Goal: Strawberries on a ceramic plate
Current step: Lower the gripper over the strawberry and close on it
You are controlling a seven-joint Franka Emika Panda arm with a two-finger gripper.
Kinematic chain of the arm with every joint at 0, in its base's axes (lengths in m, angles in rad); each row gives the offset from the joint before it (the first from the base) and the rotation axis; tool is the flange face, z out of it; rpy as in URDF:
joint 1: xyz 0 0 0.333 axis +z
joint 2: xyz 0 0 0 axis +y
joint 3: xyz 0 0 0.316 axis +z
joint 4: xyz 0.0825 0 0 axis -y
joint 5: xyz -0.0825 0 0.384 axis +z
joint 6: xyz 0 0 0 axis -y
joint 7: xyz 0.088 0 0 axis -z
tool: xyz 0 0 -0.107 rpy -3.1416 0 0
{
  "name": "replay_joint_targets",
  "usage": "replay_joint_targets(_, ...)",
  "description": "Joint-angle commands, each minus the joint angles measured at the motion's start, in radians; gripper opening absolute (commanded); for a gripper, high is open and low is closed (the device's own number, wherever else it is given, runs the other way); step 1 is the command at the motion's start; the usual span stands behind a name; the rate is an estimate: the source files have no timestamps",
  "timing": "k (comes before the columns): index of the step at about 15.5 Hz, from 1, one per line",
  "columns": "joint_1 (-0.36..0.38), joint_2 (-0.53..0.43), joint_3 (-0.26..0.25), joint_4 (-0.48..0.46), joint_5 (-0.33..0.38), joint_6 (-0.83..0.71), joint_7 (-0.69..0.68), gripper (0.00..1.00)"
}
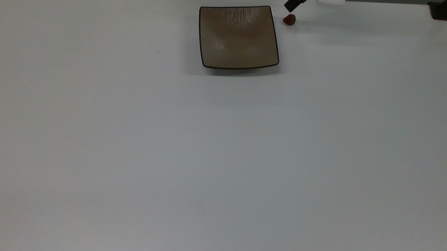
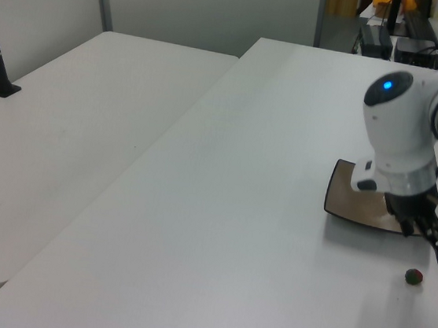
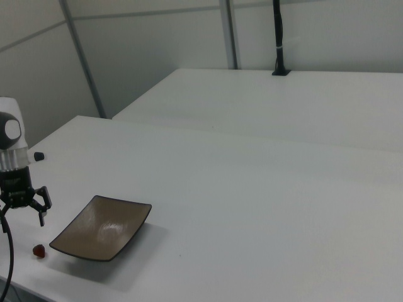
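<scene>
Hidden: in the left view your arm (image 2: 399, 145) stands in front of the plate (image 2: 356, 210) and covers its far right part; you see only the near and left edge of it.
Cut off: in the top view the gripper (image 1: 295, 2) enters at the upper edge, so you get one dark finger (image 1: 293, 4) and a bit of white housing, nothing more. In the right view the arm (image 3: 12, 154) is cropped by the right view's left edge.
Hard to make out: the strawberry (image 1: 289, 20) is tiny in every view; in the left view it (image 2: 413, 276) reads as a dark red dot, and its green cap can just be made out there.
Arm pose: your wrist points down, the gripper (image 2: 432, 234) hanging low above the table (image 2: 221, 212), near the plate's corner and above the strawberry without touching it.
Fingers: spread apart and gripping nothing; in the right view you see the gripper (image 3: 24, 204) with both dark fingers splayed.
Strawberry: on the bare table, just beside the plate (image 1: 238, 36) at the top view's right, apart from the rim. In the right view it (image 3: 39, 251) lies at the right view's left of the plate (image 3: 101, 228), below the gripper.
Plate: square, brown, glossy, flat on the table, nothing on it.
</scene>
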Motion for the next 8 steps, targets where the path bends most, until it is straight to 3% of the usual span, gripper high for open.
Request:
replay_joint_targets(1,0.021,0.007,0.018,-0.046,-0.039,0.086,0.044,1.0)
replay_joint_targets(8,0.035,0.077,0.023,-0.066,-0.104,0.163,0.051,1.0)
